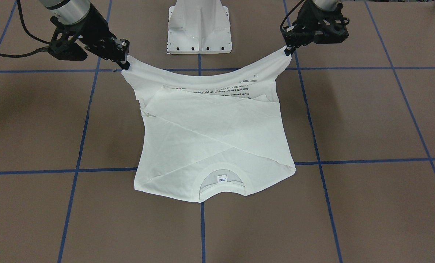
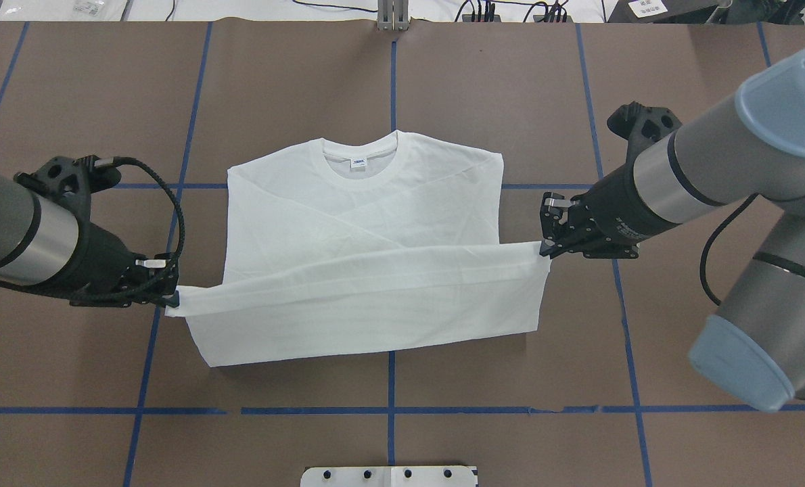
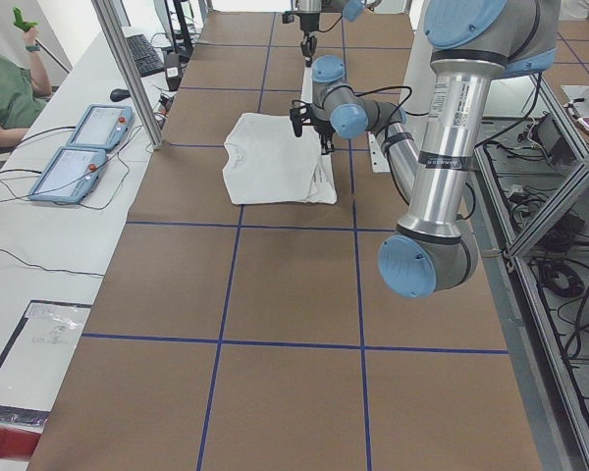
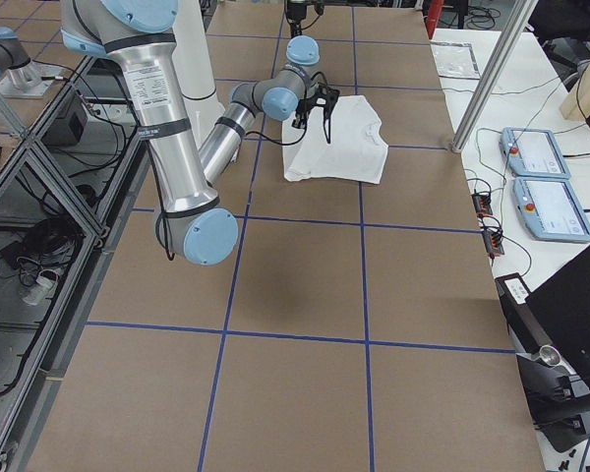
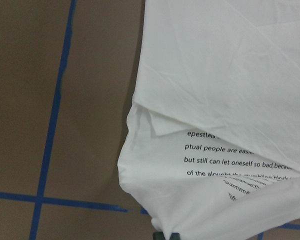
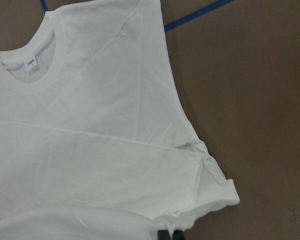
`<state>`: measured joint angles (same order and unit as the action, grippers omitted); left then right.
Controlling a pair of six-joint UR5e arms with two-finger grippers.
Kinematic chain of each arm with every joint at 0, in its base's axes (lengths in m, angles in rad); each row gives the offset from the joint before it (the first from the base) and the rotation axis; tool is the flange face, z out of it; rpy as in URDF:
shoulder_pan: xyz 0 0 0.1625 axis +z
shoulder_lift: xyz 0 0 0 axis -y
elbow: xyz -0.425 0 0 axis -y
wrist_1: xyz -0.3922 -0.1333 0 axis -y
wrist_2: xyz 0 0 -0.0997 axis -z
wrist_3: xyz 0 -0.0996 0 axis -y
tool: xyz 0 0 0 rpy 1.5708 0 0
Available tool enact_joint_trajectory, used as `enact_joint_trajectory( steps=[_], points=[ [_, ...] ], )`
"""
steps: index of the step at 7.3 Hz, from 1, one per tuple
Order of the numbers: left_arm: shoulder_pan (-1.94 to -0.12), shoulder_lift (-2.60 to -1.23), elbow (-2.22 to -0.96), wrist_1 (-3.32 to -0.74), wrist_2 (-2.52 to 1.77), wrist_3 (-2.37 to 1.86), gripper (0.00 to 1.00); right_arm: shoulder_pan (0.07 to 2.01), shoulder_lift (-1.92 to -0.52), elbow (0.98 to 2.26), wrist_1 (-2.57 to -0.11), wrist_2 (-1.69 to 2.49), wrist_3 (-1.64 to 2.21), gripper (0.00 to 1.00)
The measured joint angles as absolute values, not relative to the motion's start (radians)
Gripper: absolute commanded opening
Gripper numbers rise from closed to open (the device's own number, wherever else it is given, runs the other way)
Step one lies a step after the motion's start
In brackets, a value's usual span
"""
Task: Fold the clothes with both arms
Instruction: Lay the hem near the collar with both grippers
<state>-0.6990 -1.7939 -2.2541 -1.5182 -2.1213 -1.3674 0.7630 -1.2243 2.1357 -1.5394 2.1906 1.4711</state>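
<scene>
"Nearest the robot, at six o'clock in the overhead view, what sits just past the pedestal base (image 2: 389, 477)?"

"The hem (image 2: 362, 277) of the T-shirt (image 2: 348, 230), raised off the table (image 2: 71, 379) and stretched between the two claws. The left gripper (image 2: 170, 298) is clenched on the corner at eight o'clock, and the right gripper (image 2: 545, 247) is clenched on the corner at three."

"Why hold it by both corners?"

"I'd judge it keeps that edge taut and level, so the lower half can be carried toward the collar without bunching."

"And farther out?"

"The rest lies flat, with the sleeves (image 2: 389, 210) crossed over the body. At twelve o'clock is the collar with its neck label (image 2: 360, 162)."

"Do the cameras agree?"

"Overhead shows only plain white cloth. The front-facing and left wrist cameras look under the lifted flap and catch the printed text (image 1: 239, 89), so the print seems to face up. The right wrist view gives the folded sleeve edge and the collar, with no lettering. The side views are too small to read the jaws."
</scene>
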Motion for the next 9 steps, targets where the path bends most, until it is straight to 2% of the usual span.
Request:
enact_joint_trajectory(
  steps=[5, 9],
  points=[
    [-0.832, -1.979, -1.938, -1.563, -2.115, -1.311, 0.0, 0.824, -1.033, 1.818, -1.529, 2.167, 1.343, 0.0],
    [-0.877, -2.017, -1.705, -1.769, -2.114, -1.302, 0.0, 0.838, -0.888, 1.572, -1.503, 2.163, 1.301, 0.0]
  ],
)
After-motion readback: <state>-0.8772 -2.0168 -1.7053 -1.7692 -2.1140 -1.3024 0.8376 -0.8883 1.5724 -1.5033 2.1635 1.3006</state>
